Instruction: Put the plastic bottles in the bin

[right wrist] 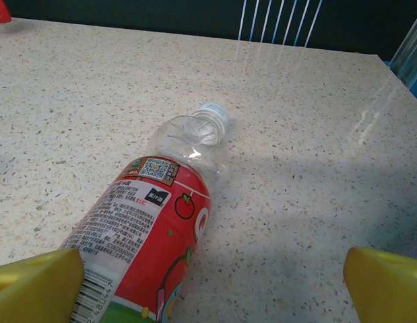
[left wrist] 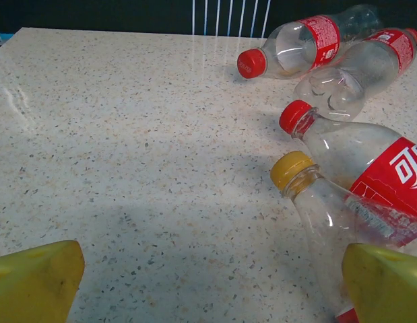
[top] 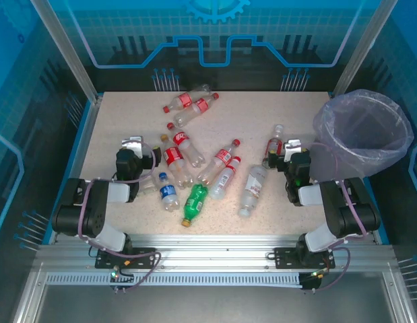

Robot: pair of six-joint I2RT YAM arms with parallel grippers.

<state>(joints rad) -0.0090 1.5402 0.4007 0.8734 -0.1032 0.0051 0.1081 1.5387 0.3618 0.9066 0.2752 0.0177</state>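
Looks like square 1 to me: the left gripper (top: 142,147) and right gripper (top: 290,152) are both spread wide with nothing in them. About 12 bottles (top: 225,158) lie on their sides mid-table (top: 262,108), mostly clear with red caps and labels, plus 1 green bottle (top: 195,202) at the pile's 6 o'clock. The bin (top: 344,145), with its crinkly purple liner, sits at 2 o'clock from the pile, so I'd guess the right gripper next needs to nudge left, straddle the red-labelled bottle (right wrist: 161,222) right in front of it and close round its middle.
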